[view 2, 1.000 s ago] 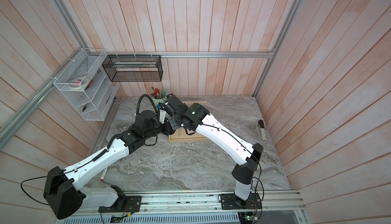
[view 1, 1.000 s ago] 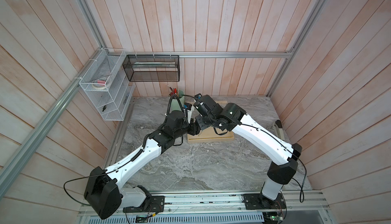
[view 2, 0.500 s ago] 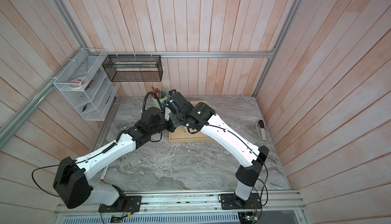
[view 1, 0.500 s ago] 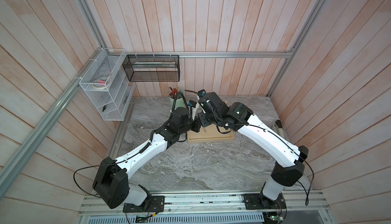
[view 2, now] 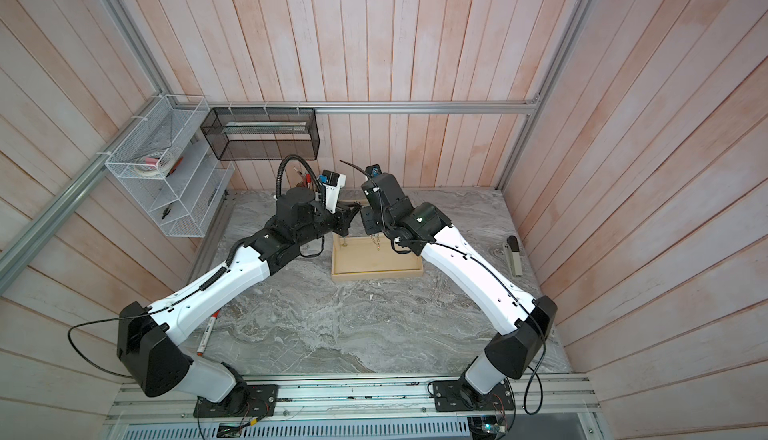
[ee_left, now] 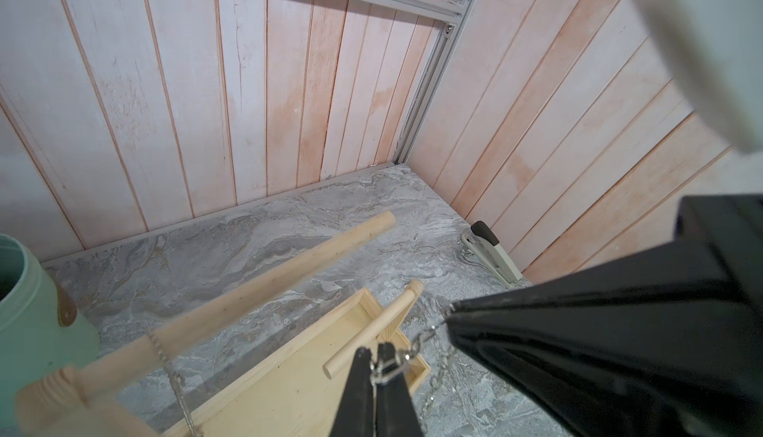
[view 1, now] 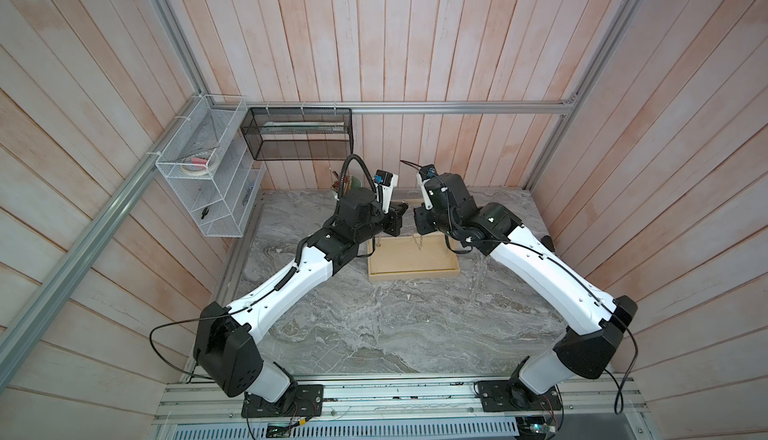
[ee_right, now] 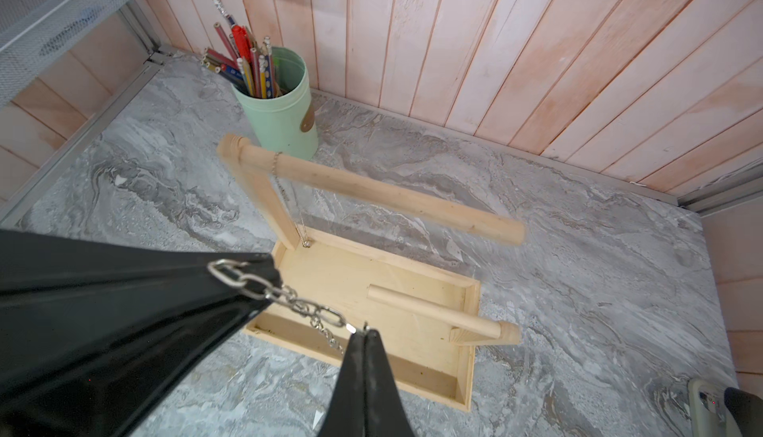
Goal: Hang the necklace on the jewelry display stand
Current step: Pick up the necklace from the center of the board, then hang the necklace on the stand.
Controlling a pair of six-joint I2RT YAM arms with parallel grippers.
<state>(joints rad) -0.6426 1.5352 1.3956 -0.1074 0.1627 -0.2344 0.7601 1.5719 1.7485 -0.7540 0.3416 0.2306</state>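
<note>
Now | left gripper point(ee_left: 373, 352) and right gripper point(ee_right: 365, 331): both clenched on necklace point(ee_right: 289, 296), stretched between them above stand point(ee_right: 464, 373) | advised: span is kept taut, carried over upper bar point(ee_right: 392, 195) free end, then lowered.

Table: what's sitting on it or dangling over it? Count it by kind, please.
Stand: 1
Chains: 2 (thin chain, thick chain)
Pen cup: 1
Stapler: 1
Marker: 1
Total: 6
</note>
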